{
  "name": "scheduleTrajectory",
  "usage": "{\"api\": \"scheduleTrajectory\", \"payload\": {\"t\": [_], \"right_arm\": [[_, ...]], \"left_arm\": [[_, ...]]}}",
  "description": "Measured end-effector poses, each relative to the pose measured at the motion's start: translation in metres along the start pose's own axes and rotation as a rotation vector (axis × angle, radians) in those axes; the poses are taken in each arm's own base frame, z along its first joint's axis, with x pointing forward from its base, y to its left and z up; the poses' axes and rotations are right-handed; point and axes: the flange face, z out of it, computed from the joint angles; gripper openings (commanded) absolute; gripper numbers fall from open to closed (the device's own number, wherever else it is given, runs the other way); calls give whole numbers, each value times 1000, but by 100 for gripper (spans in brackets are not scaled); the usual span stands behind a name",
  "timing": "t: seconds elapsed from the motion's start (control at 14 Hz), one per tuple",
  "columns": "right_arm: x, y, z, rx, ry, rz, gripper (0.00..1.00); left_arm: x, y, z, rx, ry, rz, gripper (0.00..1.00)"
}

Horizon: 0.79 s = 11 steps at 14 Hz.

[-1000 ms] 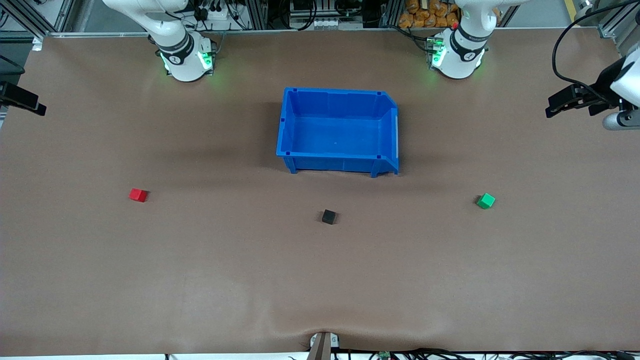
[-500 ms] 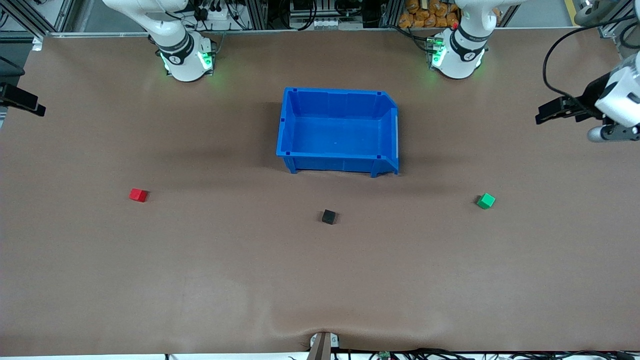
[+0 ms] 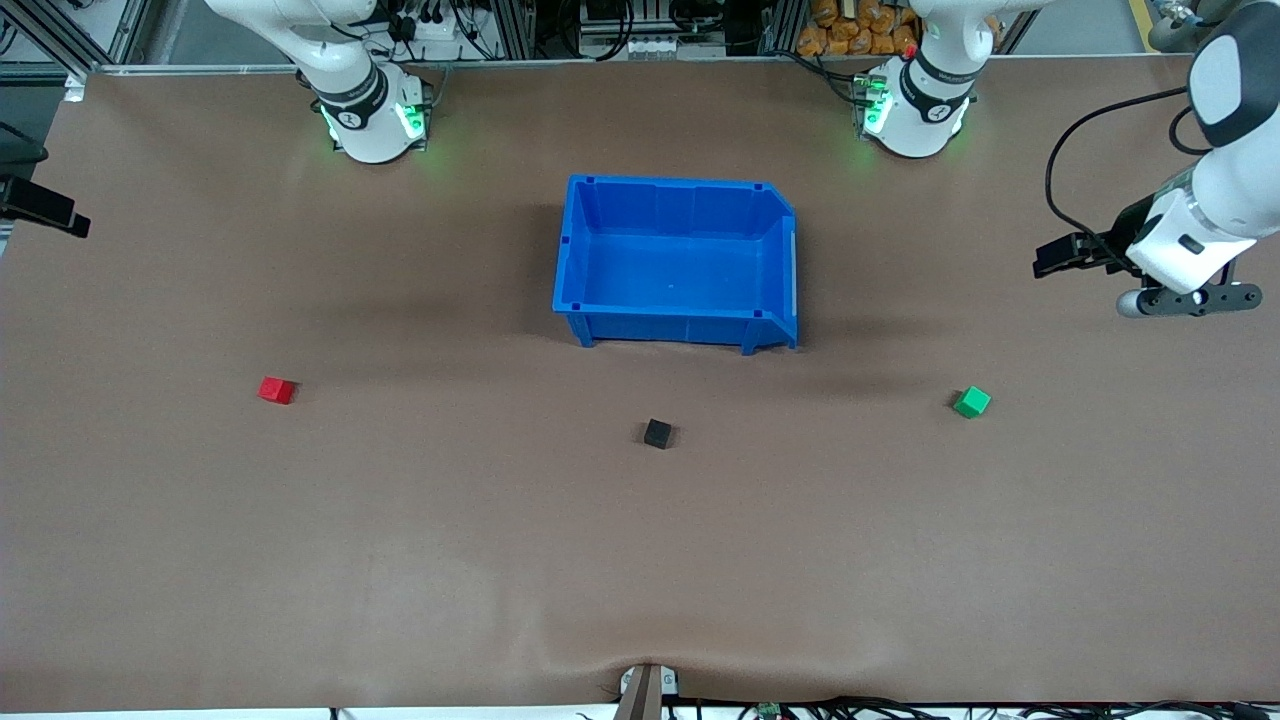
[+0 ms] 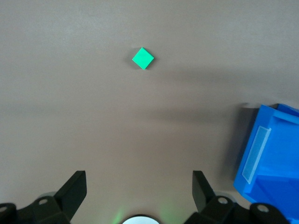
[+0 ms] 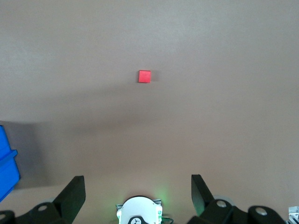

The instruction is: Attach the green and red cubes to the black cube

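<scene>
The green cube [image 3: 971,402] lies on the brown table toward the left arm's end; it also shows in the left wrist view [image 4: 142,58]. The red cube [image 3: 276,390] lies toward the right arm's end and shows in the right wrist view [image 5: 144,76]. The black cube [image 3: 657,433] lies between them, nearer the front camera than the blue bin. My left gripper [image 3: 1052,262] [image 4: 139,179] is open and empty, high over the table's left-arm end. My right gripper [image 3: 68,217] [image 5: 138,184] is open and empty, high over the table's right-arm edge.
An empty blue bin [image 3: 660,328] stands mid-table, between the arm bases and the black cube; parts of it show in the left wrist view [image 4: 268,154] and the right wrist view [image 5: 5,163]. The three cubes lie well apart on bare tabletop.
My left gripper has swung in from the table's edge toward the middle and down the front view, closer to over the green cube. The right gripper has barely moved. The cubes are still.
</scene>
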Motion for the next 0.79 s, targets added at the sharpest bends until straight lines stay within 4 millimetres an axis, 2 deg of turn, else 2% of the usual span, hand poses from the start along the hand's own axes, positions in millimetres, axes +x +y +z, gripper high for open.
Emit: {"api": "scheduleTrajectory", "payload": {"t": [0.57, 0.79], "right_arm": [[13, -1, 16, -3, -29, 1, 100], [20, 0, 24, -4, -45, 2, 100]], "left_arm": [[10, -28, 39, -11, 10, -60, 100], [19, -41, 66, -44, 22, -106, 100]]}}
